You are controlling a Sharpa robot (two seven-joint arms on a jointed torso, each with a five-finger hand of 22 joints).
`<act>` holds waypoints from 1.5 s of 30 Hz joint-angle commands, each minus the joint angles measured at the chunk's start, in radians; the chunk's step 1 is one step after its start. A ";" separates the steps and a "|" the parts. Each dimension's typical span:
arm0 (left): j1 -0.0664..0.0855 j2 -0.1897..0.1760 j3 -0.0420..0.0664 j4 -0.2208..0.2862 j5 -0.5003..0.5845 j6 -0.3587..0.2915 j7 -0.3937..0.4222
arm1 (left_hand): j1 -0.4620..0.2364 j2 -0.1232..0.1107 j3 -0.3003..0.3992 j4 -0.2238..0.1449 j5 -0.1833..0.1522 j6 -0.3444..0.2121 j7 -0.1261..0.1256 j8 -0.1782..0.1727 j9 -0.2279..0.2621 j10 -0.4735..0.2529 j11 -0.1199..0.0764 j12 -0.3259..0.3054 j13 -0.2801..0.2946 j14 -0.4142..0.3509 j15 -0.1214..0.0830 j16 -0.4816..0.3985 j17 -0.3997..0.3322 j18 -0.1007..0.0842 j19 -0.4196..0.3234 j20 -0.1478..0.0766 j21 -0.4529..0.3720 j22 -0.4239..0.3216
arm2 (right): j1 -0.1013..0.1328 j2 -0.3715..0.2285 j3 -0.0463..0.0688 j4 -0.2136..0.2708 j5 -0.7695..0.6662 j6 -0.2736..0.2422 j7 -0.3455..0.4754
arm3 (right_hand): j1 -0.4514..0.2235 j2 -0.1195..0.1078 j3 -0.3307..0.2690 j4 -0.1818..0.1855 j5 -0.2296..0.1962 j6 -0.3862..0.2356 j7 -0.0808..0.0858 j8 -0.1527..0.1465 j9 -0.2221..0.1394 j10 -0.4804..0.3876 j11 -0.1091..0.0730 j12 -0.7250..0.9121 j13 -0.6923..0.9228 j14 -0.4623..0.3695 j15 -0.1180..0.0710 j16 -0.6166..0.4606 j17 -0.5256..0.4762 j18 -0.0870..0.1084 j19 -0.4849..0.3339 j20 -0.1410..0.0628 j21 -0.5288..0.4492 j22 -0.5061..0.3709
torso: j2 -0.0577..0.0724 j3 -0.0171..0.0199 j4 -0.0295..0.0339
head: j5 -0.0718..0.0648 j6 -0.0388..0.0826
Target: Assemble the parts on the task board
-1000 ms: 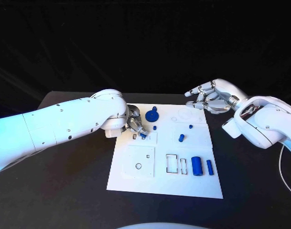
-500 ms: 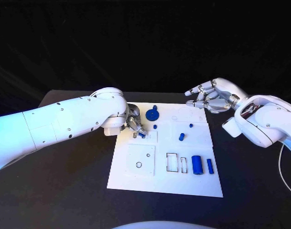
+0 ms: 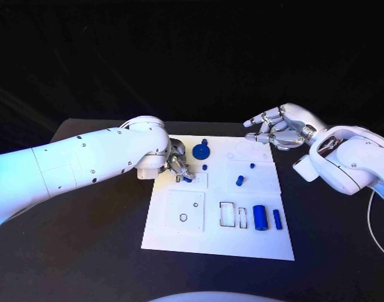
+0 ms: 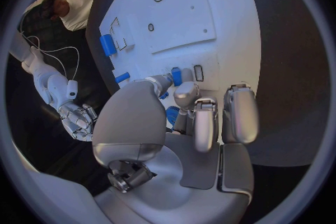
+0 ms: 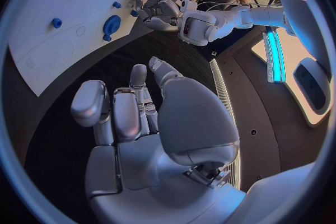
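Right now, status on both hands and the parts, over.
Left hand fingers pinching a small blue part at the task board slots. Right hand open, off the board's far corner. Nothing in the way.

The left hand point(image 3: 176, 165) has crept a touch toward the board's far end along the left edge of the task board point(image 3: 201, 242), fingertips down at a small blue part point(image 3: 188, 178) there. The right hand point(image 3: 278, 130) has stayed put past the board's far right corner, fingers apart.
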 commanded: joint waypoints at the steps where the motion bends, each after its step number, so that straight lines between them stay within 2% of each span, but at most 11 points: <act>1: -0.009 0.002 -0.005 -0.003 -0.016 0.035 -0.013 | -0.008 0.001 0.177 -0.174 0.004 0.001 -0.007 0.004 -0.003 0.007 0.000 0.002 -0.001 0.105 0.003 0.002 0.264 -0.016 0.003 0.000 0.002 0.000 | -0.001 0.001 0.000 0.000 0.002 0.014 0.007 | 0.003 0.001 0.005 0.003 0.005 0.001 0.004 0.004 -0.002 -0.006 0.000 -0.004 -0.002 0.018 0.001 -0.007 0.000 0.014 -0.006 -0.001 -0.004 -0.002 | 0.000 0.0006 -0.0010 | 0.000 -0.001; 9: -0.011 0.006 -0.006 -0.004 -0.016 0.034 -0.012 | -0.033 0.003 0.173 -0.170 0.002 0.009 -0.011 0.008 0.002 0.015 -0.003 0.010 0.006 0.105 0.002 0.002 0.264 -0.017 0.006 0.000 0.005 0.006 | -0.001 0.001 0.000 0.001 0.001 0.015 0.006 | 0.003 0.001 0.005 0.003 0.005 0.001 0.004 0.004 -0.002 -0.006 0.000 -0.004 -0.002 0.018 0.001 -0.007 0.000 0.014 -0.006 -0.001 -0.004 -0.002 | 0.000 0.0011 -0.0005 | -0.001 -0.002; 12: -0.011 0.009 -0.006 -0.006 -0.015 0.033 -0.011 | -0.062 0.011 0.164 -0.157 0.001 0.017 -0.015 0.010 0.004 0.018 -0.005 0.014 0.008 0.105 0.001 0.002 0.264 -0.018 0.008 -0.001 0.006 0.010 | -0.001 0.001 0.000 0.001 -0.001 0.015 0.006 | 0.003 0.001 0.005 0.003 0.005 0.001 0.004 0.004 -0.002 -0.006 0.000 -0.004 -0.002 0.018 0.001 -0.007 0.000 0.014 -0.006 -0.001 -0.004 -0.002 | 0.000 0.0014 -0.0003 | -0.001 -0.003; 19: -0.011 0.013 -0.006 -0.012 -0.015 0.038 -0.010 | -0.112 0.009 0.133 -0.139 -0.001 0.030 -0.021 0.010 0.006 0.023 -0.009 0.020 0.014 0.105 -0.003 0.002 0.264 -0.019 0.012 -0.004 0.009 0.017 | -0.001 0.000 0.000 0.002 -0.005 0.016 0.005 | 0.003 0.001 0.005 0.003 0.005 0.001 0.004 0.004 -0.002 -0.006 0.000 -0.004 -0.002 0.018 0.001 -0.007 0.000 0.014 -0.006 -0.001 -0.004 -0.002 | 0.000 0.0016 -0.0010 | 0.000 -0.004; 22: -0.011 0.014 -0.006 -0.014 -0.015 0.046 -0.009 | -0.158 0.018 0.106 -0.110 0.000 0.047 -0.024 0.009 0.003 0.034 -0.012 0.033 0.027 0.105 -0.004 0.002 0.264 -0.022 0.018 -0.005 0.016 0.028 | -0.001 0.000 0.000 0.002 -0.006 0.016 0.005 | 0.003 0.002 0.006 0.004 0.006 0.002 0.004 0.004 -0.002 -0.007 0.000 -0.005 -0.004 0.018 0.001 -0.009 -0.002 0.015 -0.008 -0.001 -0.006 -0.004 | 0.000 0.0017 -0.0007 | -0.001 -0.005; 29: -0.011 0.018 -0.006 -0.022 -0.015 0.054 -0.008 | -0.222 0.022 0.059 -0.076 -0.001 0.073 -0.030 0.002 -0.002 0.049 -0.016 0.048 0.044 0.105 -0.007 0.002 0.264 -0.025 0.027 -0.008 0.024 0.043 | -0.001 0.001 0.000 0.001 -0.007 0.018 0.005 | 0.003 0.002 0.006 0.004 0.006 0.002 0.004 0.004 -0.002 -0.007 0.000 -0.005 -0.004 0.018 0.001 -0.009 -0.002 0.015 -0.008 -0.001 -0.006 -0.004 | 0.000 0.0015 0.0001 | -0.002 -0.004; 35: -0.011 0.022 -0.006 -0.027 -0.015 0.051 -0.008 | -0.246 0.024 0.034 -0.064 -0.001 0.084 -0.032 -0.001 -0.004 0.053 -0.018 0.050 0.047 0.105 -0.009 0.002 0.264 -0.026 0.029 -0.010 0.027 0.048 | -0.001 0.002 0.000 0.000 -0.008 0.019 0.006 | 0.003 0.002 0.006 0.004 0.006 0.002 0.004 0.005 -0.002 -0.007 0.000 -0.006 -0.004 0.017 0.001 -0.010 -0.004 0.015 -0.009 -0.001 -0.007 -0.006 | 0.000 0.0017 -0.0005 | -0.002 -0.006; 37: -0.011 0.023 -0.006 -0.028 -0.016 0.049 -0.008 | -0.255 0.023 0.022 -0.060 -0.002 0.088 -0.033 -0.002 -0.004 0.055 -0.018 0.052 0.049 0.105 -0.010 0.002 0.264 -0.026 0.031 -0.011 0.028 0.050 | -0.001 0.002 0.000 -0.001 -0.008 0.019 0.006 | 0.003 0.002 0.006 0.004 0.006 0.002 0.004 0.005 -0.002 -0.007 0.000 -0.006 -0.004 0.017 0.001 -0.010 -0.004 0.015 -0.009 -0.001 -0.007 -0.006 | 0.000 0.0017 -0.0006 | -0.002 -0.007; 41: -0.011 0.024 -0.006 -0.029 -0.016 0.046 -0.007 | -0.277 0.005 -0.029 -0.050 -0.005 0.096 -0.033 -0.003 -0.004 0.055 -0.019 0.049 0.047 0.105 -0.010 0.002 0.264 -0.026 0.031 -0.012 0.027 0.051 | -0.001 0.003 0.000 -0.002 -0.007 0.020 0.008 | 0.002 0.002 0.006 0.004 0.007 0.002 0.004 0.005 -0.002 -0.008 0.000 -0.007 -0.006 0.017 0.001 -0.012 -0.007 0.016 -0.011 -0.001 -0.009 -0.011 | 0.000 0.0012 -0.0005 | -0.004 -0.008; 45: -0.011 0.024 -0.006 -0.031 -0.016 0.040 -0.007 | -0.295 0.009 -0.078 -0.032 -0.005 0.101 -0.034 -0.005 -0.004 0.057 -0.019 0.048 0.047 0.105 -0.010 0.002 0.264 -0.027 0.032 -0.012 0.027 0.052 | -0.001 0.004 0.000 -0.003 -0.007 0.020 0.009 | 0.001 0.002 0.006 0.005 0.007 0.002 0.004 0.005 -0.002 -0.009 0.000 -0.009 -0.008 0.015 0.001 -0.017 -0.014 0.017 -0.015 -0.001 -0.012 -0.019 | 0.000 0.0016 0.0000 | -0.005 -0.007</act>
